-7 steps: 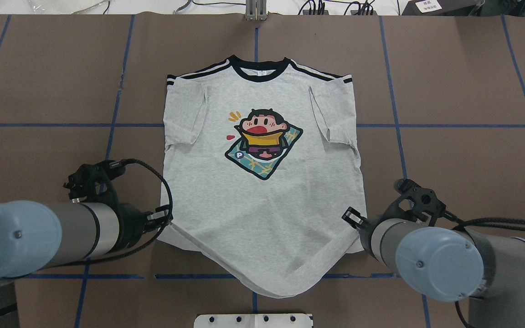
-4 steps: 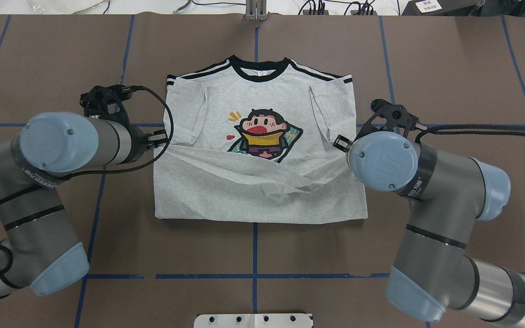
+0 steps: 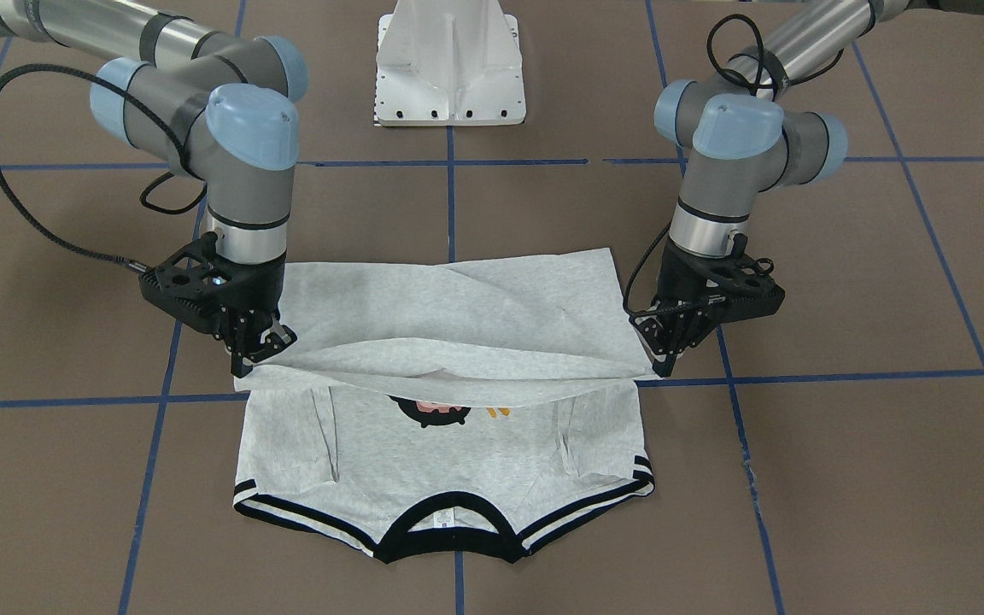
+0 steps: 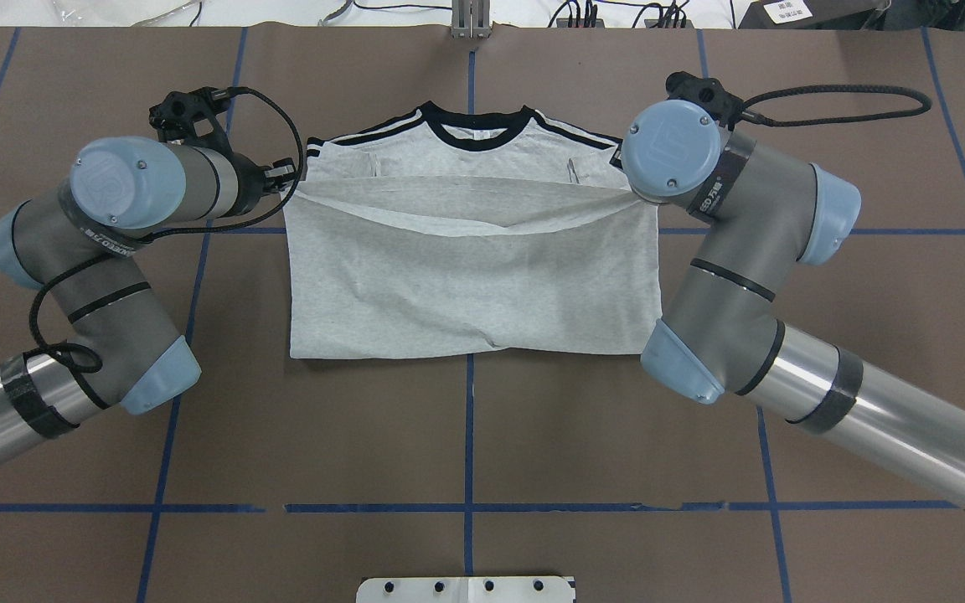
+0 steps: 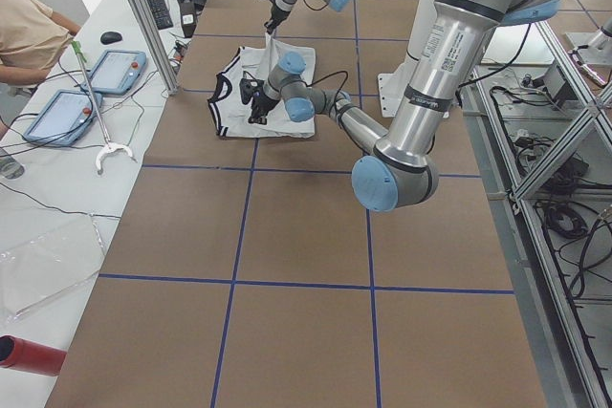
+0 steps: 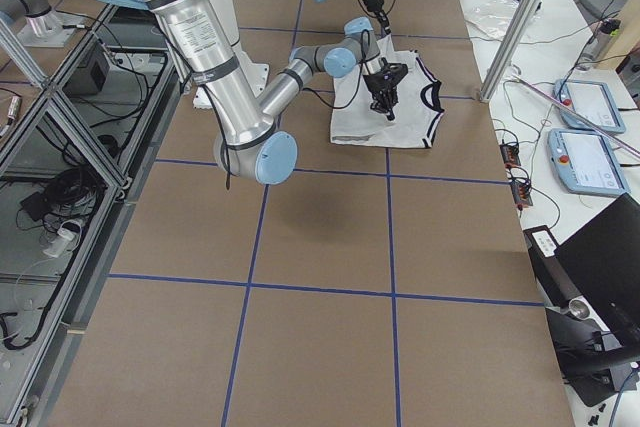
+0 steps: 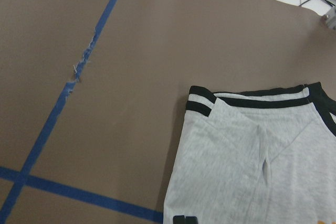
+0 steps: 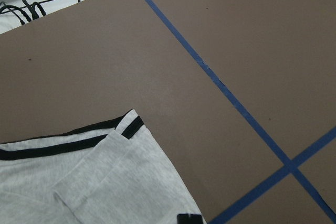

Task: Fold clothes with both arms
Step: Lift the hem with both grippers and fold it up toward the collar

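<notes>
The left gripper [image 3: 661, 360] has its fingers pinched narrow on one corner of the hem of the T-shirt [image 3: 466, 312]. The right gripper [image 3: 253, 352] is clamped the same way on the other corner. Between them the hem [image 3: 500, 380] is held stretched and raised a little off the cloth below, short of the collar [image 3: 445, 534] and about level with the sleeves. The lower half of the shirt is doubled over the upper half, and the fold line lies on the side far from the collar. The hem's edge covers most of the print [image 3: 439, 411]; only a black sliver and some yellow marks show on the collar side. The collar and the striped shoulders lie flat on the brown table [image 3: 842, 478]. The left arm [image 4: 114, 276] and right arm [image 4: 742, 276] reach in on either side of the collar, with their wrists pointing down.
</notes>
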Robot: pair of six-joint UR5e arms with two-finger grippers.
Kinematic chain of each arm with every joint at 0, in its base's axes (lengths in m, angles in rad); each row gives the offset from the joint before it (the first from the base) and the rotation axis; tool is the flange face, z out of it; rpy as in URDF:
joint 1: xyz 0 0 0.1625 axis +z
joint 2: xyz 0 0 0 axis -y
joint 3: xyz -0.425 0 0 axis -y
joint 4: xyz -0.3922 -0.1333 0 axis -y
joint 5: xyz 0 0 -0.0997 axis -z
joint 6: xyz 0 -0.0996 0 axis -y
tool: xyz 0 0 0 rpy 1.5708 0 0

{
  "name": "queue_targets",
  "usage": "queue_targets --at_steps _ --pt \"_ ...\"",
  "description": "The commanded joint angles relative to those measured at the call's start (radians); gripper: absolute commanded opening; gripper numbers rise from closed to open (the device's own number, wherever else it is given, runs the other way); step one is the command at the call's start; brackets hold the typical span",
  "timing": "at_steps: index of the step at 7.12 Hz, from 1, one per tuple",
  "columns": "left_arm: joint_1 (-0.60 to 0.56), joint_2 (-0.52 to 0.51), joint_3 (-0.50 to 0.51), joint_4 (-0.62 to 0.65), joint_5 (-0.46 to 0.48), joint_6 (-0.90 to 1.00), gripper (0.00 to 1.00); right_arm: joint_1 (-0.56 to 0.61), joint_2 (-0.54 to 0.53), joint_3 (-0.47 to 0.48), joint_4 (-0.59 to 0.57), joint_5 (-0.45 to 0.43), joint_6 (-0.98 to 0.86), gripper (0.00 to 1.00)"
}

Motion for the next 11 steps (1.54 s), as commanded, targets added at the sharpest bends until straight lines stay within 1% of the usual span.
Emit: queue_targets --at_steps 1,3,4,7,8,9,10,11 --pt "-0.018 -0.077 0.142 -0.064 0.006 0.001 0.00 0.038 0.068 -0.191 0.108 0.028 -0.049 0.00" --pt "-0.018 -0.090 0.209 -0.140 0.008 0.001 0.00 0.038 0.092 -0.311 0.206 0.030 -0.054 0.00" --pt "-0.018 -0.093 0.220 -0.142 0.008 0.000 0.00 0.038 0.094 -0.318 0.226 0.030 -0.051 0.00" --pt "-0.019 -0.100 0.221 -0.151 0.006 -0.009 0.00 0.057 0.089 -0.316 0.229 0.036 -0.072 0.00" --pt "-0.024 -0.105 0.220 -0.174 0.002 -0.008 0.16 0.055 0.077 -0.316 0.231 0.036 -0.083 0.43" --pt "-0.033 -0.106 0.215 -0.191 -0.004 -0.009 0.21 0.058 0.083 -0.295 0.222 0.042 -0.085 0.99" --pt "-0.036 -0.108 0.208 -0.196 -0.038 -0.009 0.22 0.069 0.039 -0.196 0.220 0.112 -0.088 1.00" --pt "-0.039 -0.108 0.200 -0.199 -0.064 -0.011 0.24 0.072 -0.031 -0.090 0.228 0.137 -0.077 1.00"
